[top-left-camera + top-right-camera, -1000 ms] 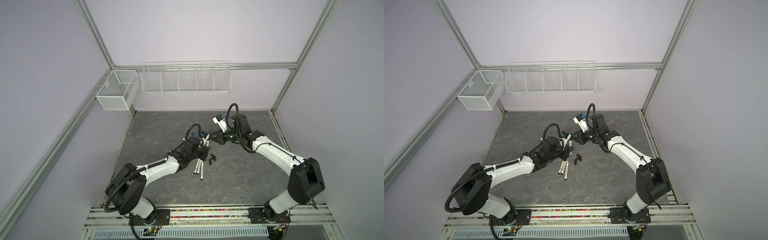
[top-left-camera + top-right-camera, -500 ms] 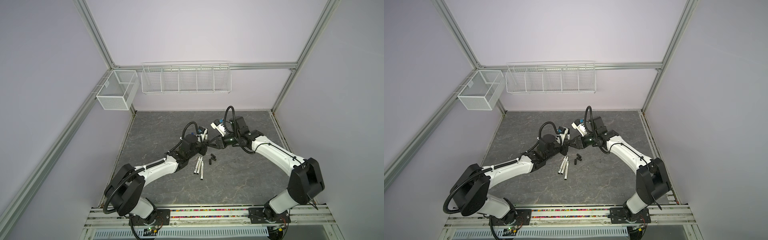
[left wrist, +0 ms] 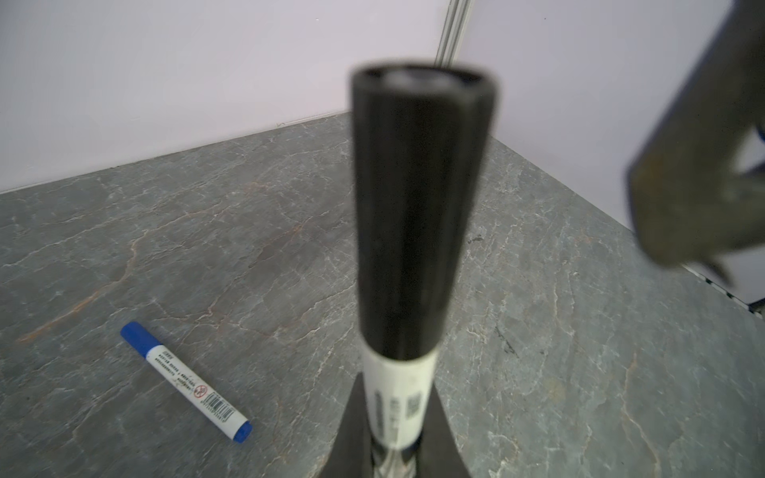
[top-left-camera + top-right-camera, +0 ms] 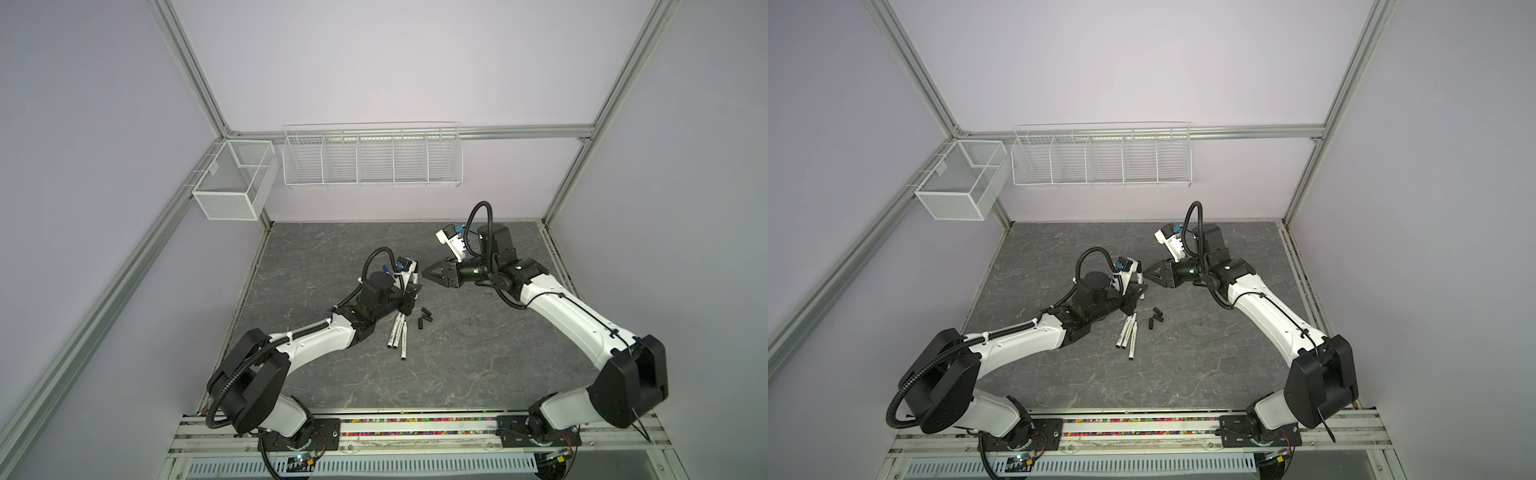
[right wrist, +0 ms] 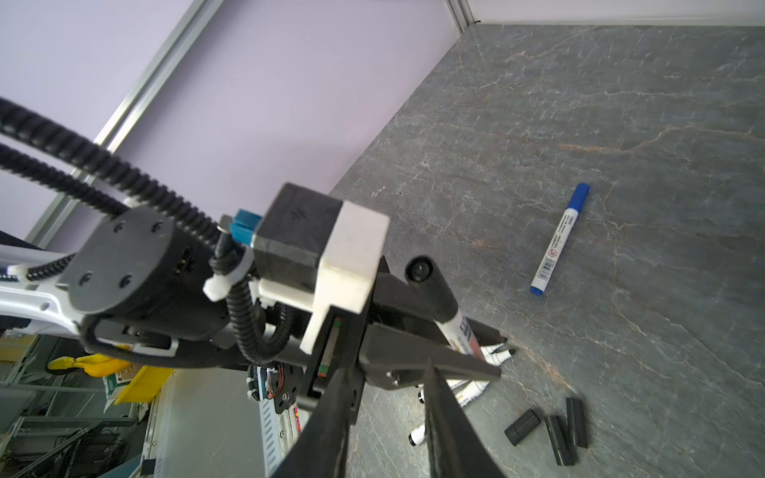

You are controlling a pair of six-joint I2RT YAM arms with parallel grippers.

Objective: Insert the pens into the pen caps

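My left gripper (image 3: 397, 438) is shut on the white barrel of a pen (image 3: 399, 393) that wears a black cap (image 3: 414, 207) and points up and away from the table. My right gripper (image 5: 389, 372) stands open and empty just right of that capped end, also seen in both top views (image 4: 426, 274) (image 4: 1144, 277). Three uncapped pens (image 4: 398, 332) lie on the table below the left gripper (image 4: 407, 301). Beside them lie three loose black pen caps (image 5: 550, 430) (image 4: 424, 322). A pen with a blue cap (image 3: 186, 383) (image 5: 559, 242) lies flat farther back.
The grey stone-patterned table (image 4: 457, 365) is enclosed by lilac walls and aluminium posts. A long white wire basket (image 4: 372, 156) hangs on the back wall and a mesh bin (image 4: 235, 180) at the back left corner, both above the table.
My right gripper was shut and pressed toward the left-held pen; it has opened, let go of the black cap now on the pen, and drawn back slightly to the right. The left gripper stays shut.
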